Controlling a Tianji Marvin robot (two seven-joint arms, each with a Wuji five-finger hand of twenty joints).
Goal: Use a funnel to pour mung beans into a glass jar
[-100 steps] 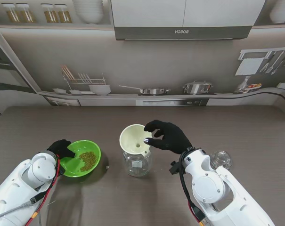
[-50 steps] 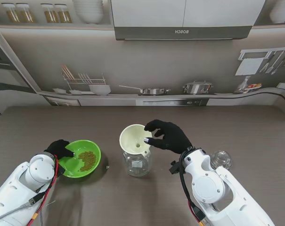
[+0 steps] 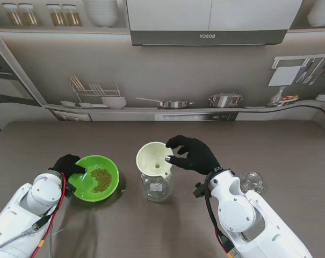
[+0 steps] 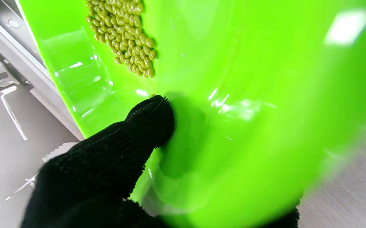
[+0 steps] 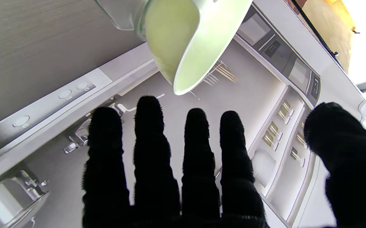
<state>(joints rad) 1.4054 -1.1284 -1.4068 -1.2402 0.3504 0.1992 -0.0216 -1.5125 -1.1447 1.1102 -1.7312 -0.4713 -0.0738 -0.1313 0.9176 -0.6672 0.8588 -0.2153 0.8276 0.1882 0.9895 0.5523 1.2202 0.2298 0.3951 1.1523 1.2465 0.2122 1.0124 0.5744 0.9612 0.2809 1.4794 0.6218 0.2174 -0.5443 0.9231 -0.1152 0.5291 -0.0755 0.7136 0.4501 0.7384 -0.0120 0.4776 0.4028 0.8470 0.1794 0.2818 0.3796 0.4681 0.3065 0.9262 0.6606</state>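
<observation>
Mung beans (image 3: pixel 101 176) sat in green bowl (image 3: pixel 82 184), pinched at its rim by left hand (image 3: pixel 67 164). Right hand (image 3: pixel 193 154) spread, empty, beside funnel (image 3: pixel 153 158) seated in jar (image 3: pixel 156 187). Advice: lift level, tip slowly over funnel centre.

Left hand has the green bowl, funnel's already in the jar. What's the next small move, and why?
Probably carry the green bowl right, toward the funnel. The left hand grips its rim, thumb inside, and the mung beans are all still in it. The funnel sits in the glass jar, and the right hand is open beside it, not gripping.
</observation>
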